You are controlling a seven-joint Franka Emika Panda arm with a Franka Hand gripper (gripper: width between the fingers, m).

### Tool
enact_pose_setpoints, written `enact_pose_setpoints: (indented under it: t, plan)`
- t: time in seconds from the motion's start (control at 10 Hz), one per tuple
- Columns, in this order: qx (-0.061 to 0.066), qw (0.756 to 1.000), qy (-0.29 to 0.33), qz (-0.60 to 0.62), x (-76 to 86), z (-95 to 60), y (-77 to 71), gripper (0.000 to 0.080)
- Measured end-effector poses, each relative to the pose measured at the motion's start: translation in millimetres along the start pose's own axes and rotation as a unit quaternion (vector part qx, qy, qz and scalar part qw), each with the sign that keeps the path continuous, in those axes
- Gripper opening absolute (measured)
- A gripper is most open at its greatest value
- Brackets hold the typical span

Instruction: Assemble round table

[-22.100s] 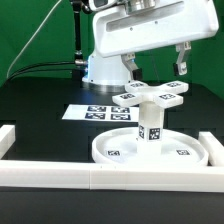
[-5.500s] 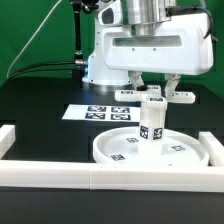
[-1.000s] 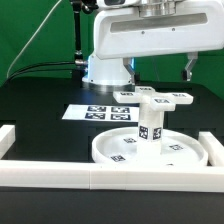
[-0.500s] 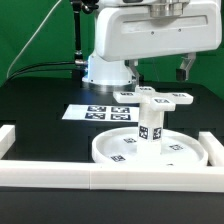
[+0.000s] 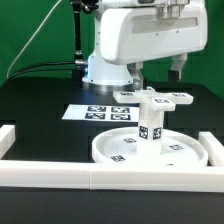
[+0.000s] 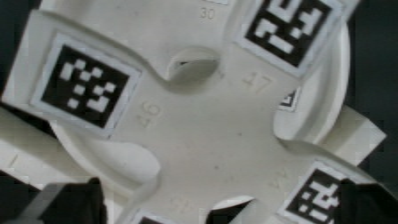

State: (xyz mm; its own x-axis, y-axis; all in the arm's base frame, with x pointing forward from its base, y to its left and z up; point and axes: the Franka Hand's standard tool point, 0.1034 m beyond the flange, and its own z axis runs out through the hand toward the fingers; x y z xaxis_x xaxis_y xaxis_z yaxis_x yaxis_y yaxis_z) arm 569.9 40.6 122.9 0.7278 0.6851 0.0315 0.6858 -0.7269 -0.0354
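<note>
Round table [image 5: 150,135]: white, tagged; disc [image 5: 110,150] on black table [image 5: 40,105], 1 upright leg [image 5: 150,122], cross-shaped piece [image 5: 152,97] on top. White rails [image 5: 60,178] surround; green backdrop. Gripper [image 5: 155,70] above, fingers [image 5: 178,68] apart, empty.

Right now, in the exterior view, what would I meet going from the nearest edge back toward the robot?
White border rail → large rimmed disc with the short leg standing on it → cross-shaped piece on top of the leg → marker board → robot base.
</note>
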Motion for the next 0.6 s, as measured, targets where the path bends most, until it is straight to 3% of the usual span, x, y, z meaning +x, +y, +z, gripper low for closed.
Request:
enact_pose_setpoints:
  t: [0.2,0.6]
  plan:
    - [0.000,0.998,-0.001,-0.057,-4.8,0.9,5.1,0.0649]
    - [0.003,0.999,-0.005,-0.040,-8.6,9.9,5.9,0.0649]
